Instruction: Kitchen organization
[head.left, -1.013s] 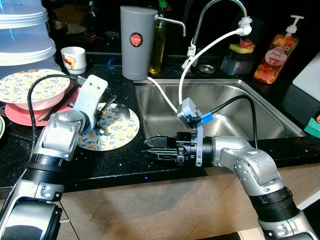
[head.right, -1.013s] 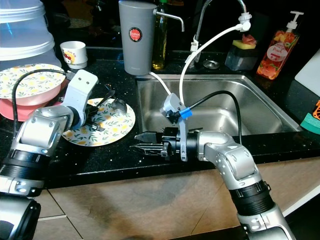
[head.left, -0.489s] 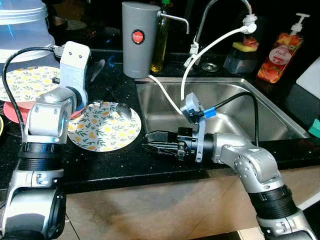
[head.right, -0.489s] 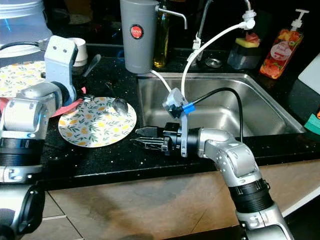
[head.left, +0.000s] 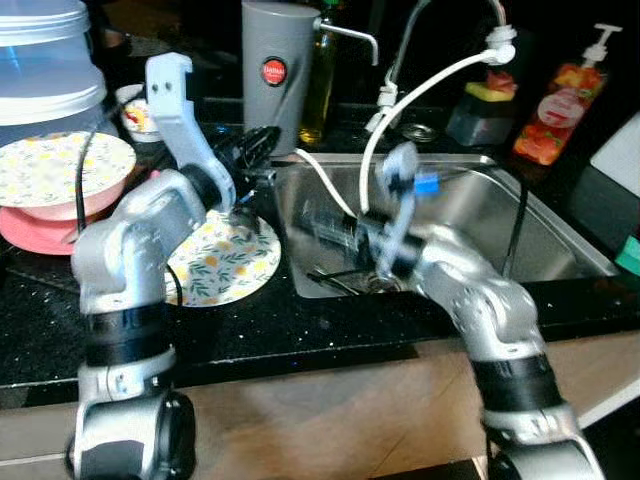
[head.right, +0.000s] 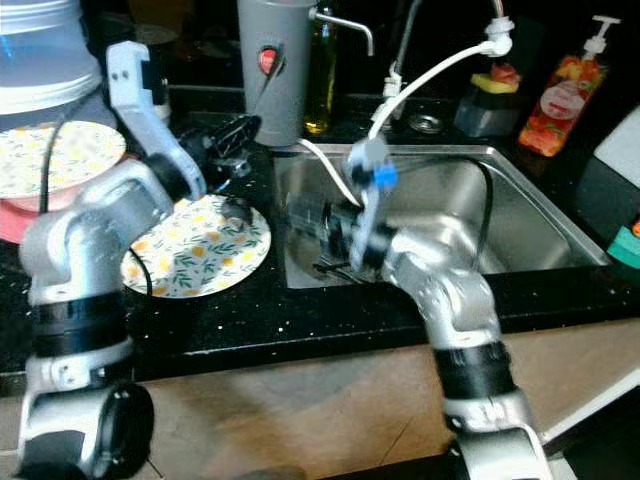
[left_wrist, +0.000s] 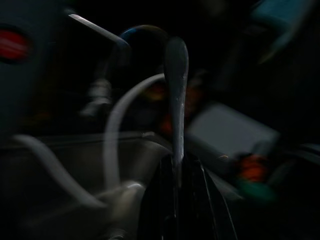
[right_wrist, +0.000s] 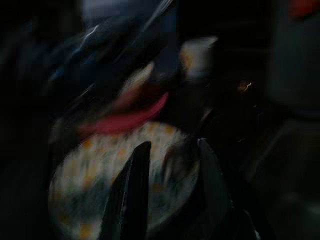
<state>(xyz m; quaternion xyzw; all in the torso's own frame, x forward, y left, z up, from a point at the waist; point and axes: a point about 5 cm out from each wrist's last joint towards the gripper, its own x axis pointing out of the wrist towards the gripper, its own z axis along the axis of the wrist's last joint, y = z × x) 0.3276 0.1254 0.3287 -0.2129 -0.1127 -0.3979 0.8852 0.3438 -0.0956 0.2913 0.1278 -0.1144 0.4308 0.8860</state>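
My left gripper (head.left: 255, 148) hangs above the counter at the sink's back left corner, in front of the grey jug. It is shut on a thin metal utensil (left_wrist: 176, 95), probably a spoon, that sticks out beyond the fingers towards the sink (head.left: 520, 215). My right gripper (head.left: 328, 228) is blurred low over the left part of the sink and points at the floral plate (head.left: 225, 268). Its fingers (right_wrist: 134, 195) stand apart, open, with a spoon on that plate seen between them. Dark utensils (head.right: 335, 268) lie in the sink at its front left.
A grey jug (head.left: 270, 70), an oil bottle (head.left: 320, 75) and the tap with its white hose (head.left: 440, 75) line the back. A soap bottle (head.left: 555, 110) and sponge holder (head.left: 480, 112) stand at the back right. Stacked plates (head.left: 45, 215), a mug (head.left: 135, 112) and plastic tubs (head.left: 50, 75) crowd the left.
My left gripper has swung right from near the floral plate to the sink's corner, carrying the utensil. My right arm has risen from the counter's front edge to above the sink.
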